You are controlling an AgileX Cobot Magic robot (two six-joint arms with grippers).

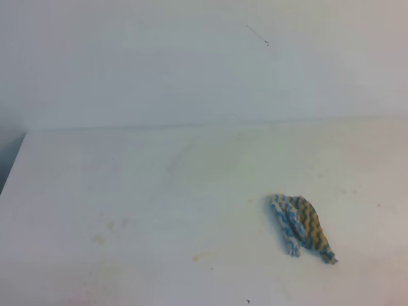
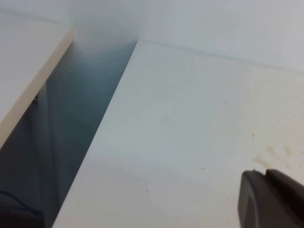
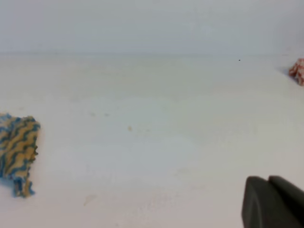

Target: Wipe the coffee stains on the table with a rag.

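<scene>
The rag (image 1: 301, 226), blue-and-white zigzag cloth tinged yellow-brown, lies crumpled on the white table (image 1: 159, 178) at the right front. It also shows at the left edge of the right wrist view (image 3: 18, 152). No amber puddle shows. Only faint tan specks of coffee stain (image 1: 99, 239) remain at the left front, one more (image 1: 197, 257) near the front middle, and a pale smudge in the left wrist view (image 2: 273, 154). Neither gripper shows in the high view. The left gripper (image 2: 266, 173) and right gripper (image 3: 268, 179) show only dark fingertips pressed together, holding nothing, both away from the rag.
The table's left edge (image 2: 102, 128) drops into a dark gap, with another pale tabletop (image 2: 28, 61) beyond it. A small red-and-white crumpled thing (image 3: 298, 71) lies at the far right. A white wall (image 1: 204, 57) stands behind the table.
</scene>
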